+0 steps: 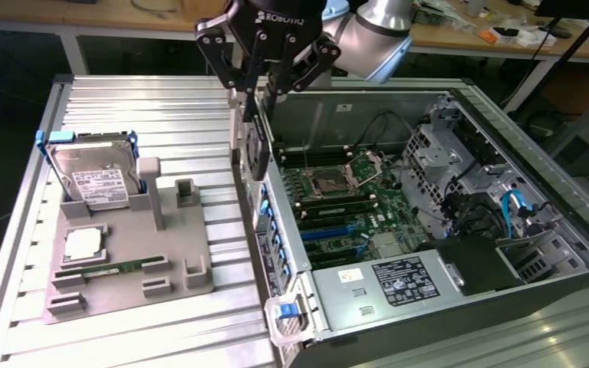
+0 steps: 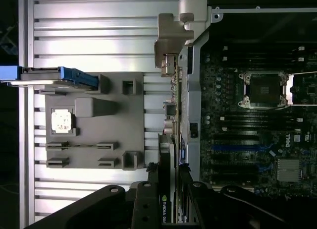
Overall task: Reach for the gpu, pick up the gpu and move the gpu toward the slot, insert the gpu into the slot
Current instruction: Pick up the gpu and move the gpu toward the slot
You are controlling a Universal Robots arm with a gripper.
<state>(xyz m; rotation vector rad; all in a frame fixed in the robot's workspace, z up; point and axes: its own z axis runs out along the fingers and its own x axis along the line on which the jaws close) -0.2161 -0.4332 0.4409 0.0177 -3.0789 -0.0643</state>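
Ribbed aluminium forms the counter. On it an open computer case lies on its side with the motherboard facing up. Just beside the case, on the exterior view's left, sits a grey moulded tray.

Above the case wall nearest that tray hangs the arm with its black pincer, which has "ROBOTIQ" in white across its body. The pincer is clamped on the gpu, one finger on each flat face. The card hangs on edge with its long axis close to horizontal. It hangs above the rim of that wall and is clear of the motherboard. The slot, the longest blue strip, lies inside the case, apart from the card, running across the board away from the wall.

A hard drive in a blue frame stands upright at the tray's far end. Its label, and the one on the power supply, are too small to read.

From the exterior view the card is a dark slab below the fingers. The wrist view looks down along its thin edge, where a sticker reads "NVIDIA" and then "QU". That view also looks squarely onto the processor socket.

A square processor chip and a green memory stick lie in tray pockets.
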